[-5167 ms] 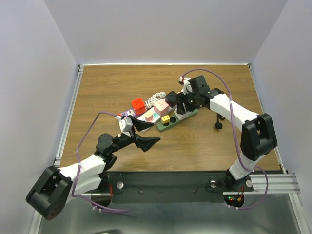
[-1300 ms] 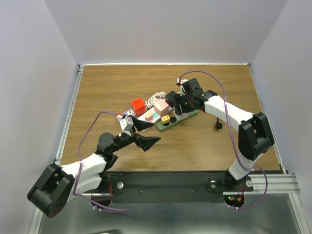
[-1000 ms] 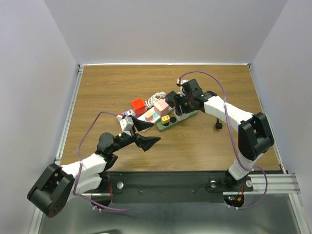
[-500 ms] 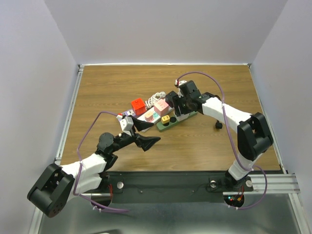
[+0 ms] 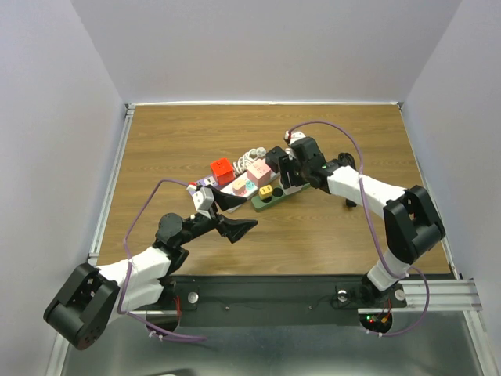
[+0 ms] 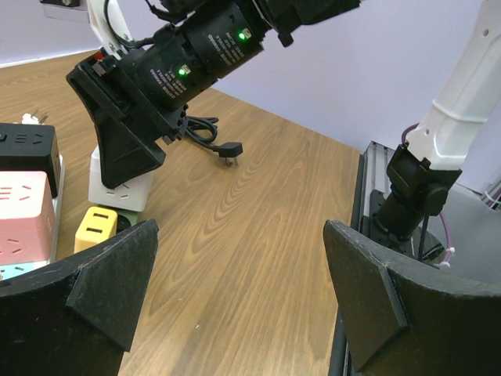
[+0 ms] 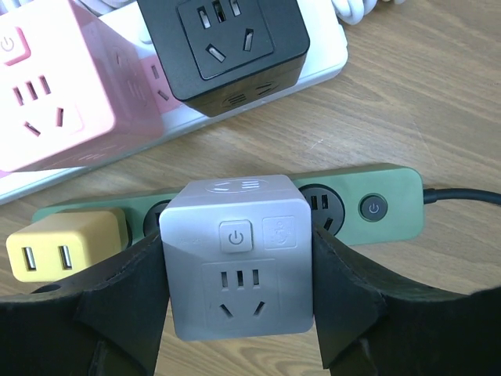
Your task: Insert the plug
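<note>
Jaws of the right gripper (image 7: 235,309) are closed part-way on the white cube plug (image 7: 239,266), one finger flat against each side face, with the cube's top face (pwr button and socket slots) facing the wrist cam. Cube sits directly over the green power strip (image 7: 376,207), approx. mid-length, between the yellow adapter (image 7: 66,243) on one side and a free socket plus the strip's on/off button on the other. Whether the prongs are seated in the strip cannot be told; the cube body hides the contact area. Behind the green strip lies a white strip (image 7: 329,55) carrying a pink cube (image 7: 47,117) and a black cube (image 7: 227,39). In the top view a red cube (image 5: 221,170) stands at the left end of this group, near the middle of the table (image 5: 180,141). Left gripper (image 6: 235,305) has its jaws at max. spread, holding nothing, hovering above bare wood near the front-left of the strips and pointing toward them. A black cord plug (image 6: 228,149) lies loose on the table beyond the right arm, well apart from both strips.
</note>
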Controlling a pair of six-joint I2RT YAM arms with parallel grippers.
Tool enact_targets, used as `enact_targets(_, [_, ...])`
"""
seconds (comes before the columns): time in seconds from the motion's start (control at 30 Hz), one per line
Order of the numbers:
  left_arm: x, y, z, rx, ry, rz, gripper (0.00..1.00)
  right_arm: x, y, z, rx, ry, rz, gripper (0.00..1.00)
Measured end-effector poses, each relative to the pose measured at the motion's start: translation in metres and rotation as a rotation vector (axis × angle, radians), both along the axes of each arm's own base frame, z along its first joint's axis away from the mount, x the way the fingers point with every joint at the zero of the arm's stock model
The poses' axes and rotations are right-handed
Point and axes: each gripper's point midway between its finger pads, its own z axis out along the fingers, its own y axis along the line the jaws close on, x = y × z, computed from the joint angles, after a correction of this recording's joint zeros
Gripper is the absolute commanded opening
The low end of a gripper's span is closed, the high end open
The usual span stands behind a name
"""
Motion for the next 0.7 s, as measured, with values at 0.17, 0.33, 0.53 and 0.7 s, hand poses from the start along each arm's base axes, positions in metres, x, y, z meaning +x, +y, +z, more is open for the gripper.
enact_targets(0.17, [-0.0001,0.0001,0.0008,-0.002,-0.003,0.000,0.98,-0.0009,0.0003,-0.0011,0.009,-0.041,-0.010,0.00])
enact_targets(0.33, [-0.0012,0.0008,0.0013,-0.006,-0.009,0.000,0.98,-0.0018,0.0026,-0.0040,0.012,-0.062,-0.012,0.00])
enact_targets(0.53, [-0.0023,0.0014,-0.0005,-0.005,-0.007,0.000,0.98,-0.0034,0.0062,-0.0054,0.016,-0.070,-0.006,0.00])
enact_targets(0.7, [-0.0025,0.0017,0.0007,-0.007,-0.011,0.000,0.98,-0.0045,0.0100,-0.0066,0.027,-0.067,0.000,0.00])
